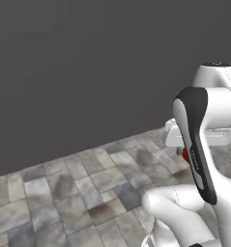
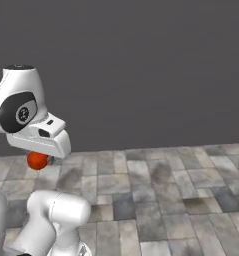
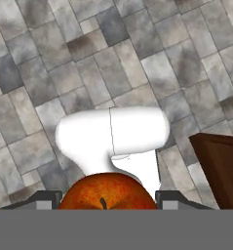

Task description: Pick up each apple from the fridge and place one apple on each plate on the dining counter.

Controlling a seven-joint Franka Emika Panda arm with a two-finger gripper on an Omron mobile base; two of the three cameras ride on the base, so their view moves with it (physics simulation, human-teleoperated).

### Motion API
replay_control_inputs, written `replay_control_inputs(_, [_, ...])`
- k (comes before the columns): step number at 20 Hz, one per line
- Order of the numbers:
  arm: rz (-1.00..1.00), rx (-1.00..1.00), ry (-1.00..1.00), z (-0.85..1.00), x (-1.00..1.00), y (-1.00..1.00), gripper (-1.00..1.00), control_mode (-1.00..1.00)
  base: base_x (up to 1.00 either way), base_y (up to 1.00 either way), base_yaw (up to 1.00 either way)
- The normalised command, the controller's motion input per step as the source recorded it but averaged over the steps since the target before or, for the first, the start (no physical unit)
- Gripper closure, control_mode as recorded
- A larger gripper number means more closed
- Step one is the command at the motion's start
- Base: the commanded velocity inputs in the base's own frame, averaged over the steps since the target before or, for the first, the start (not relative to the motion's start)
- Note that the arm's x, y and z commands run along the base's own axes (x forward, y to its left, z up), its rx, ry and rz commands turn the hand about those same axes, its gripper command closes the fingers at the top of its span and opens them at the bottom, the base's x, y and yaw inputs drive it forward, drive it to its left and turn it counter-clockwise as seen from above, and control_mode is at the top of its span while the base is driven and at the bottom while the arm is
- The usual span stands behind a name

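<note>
1. The gripper (image 3: 106, 201) holds an orange-red apple (image 3: 106, 191); in the hand view the fruit sits between the two dark finger tips (image 3: 45, 199), one on each side, with its stem dimple facing the camera
2. The jaws are closed on the apple, touching its left and right flanks
3. In the right base view the apple (image 2: 37, 160) hangs just under the white hand, above the tiled floor (image 2: 156, 200) and not touching it
4. In the left base view only a small red sliver of the apple (image 1: 185, 154) shows, tucked behind the arm's dark-striped link and below the white hand
5. The hand points down: the hand view looks straight onto grey stone floor tiles (image 3: 137, 58), mottled with darker patches
6. A plain dark grey wall (image 1: 88, 62) stands behind the floor in both base views; it meets the tiles along a straight line
7. In the hand view a brown wooden corner (image 3: 220, 166) enters from the right edge, beside the apple but apart from it; what it belongs to cannot be told
8. The arm is folded close to the base, with its white elbow low in front of both base cameras and the hand held above the floor, near the robot's own body
</note>
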Motion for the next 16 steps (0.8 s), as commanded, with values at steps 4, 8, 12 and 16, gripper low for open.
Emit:
replay_control_inputs(4, [0.0,0.0,0.0,0.0,0.0,0.0,1.0,1.0,1.0,0.0,-0.36])
replay_control_inputs(8, [0.0,0.0,0.0,0.0,0.0,0.0,1.0,1.0,1.0,0.0,-0.34])
replay_control_inputs(12, [0.0,0.0,0.0,0.0,0.0,0.0,1.0,1.0,1.0,-0.13,-0.36])
replay_control_inputs(16, [0.0,0.0,0.0,0.0,0.0,0.0,1.0,1.0,0.89,-0.41,-0.51])
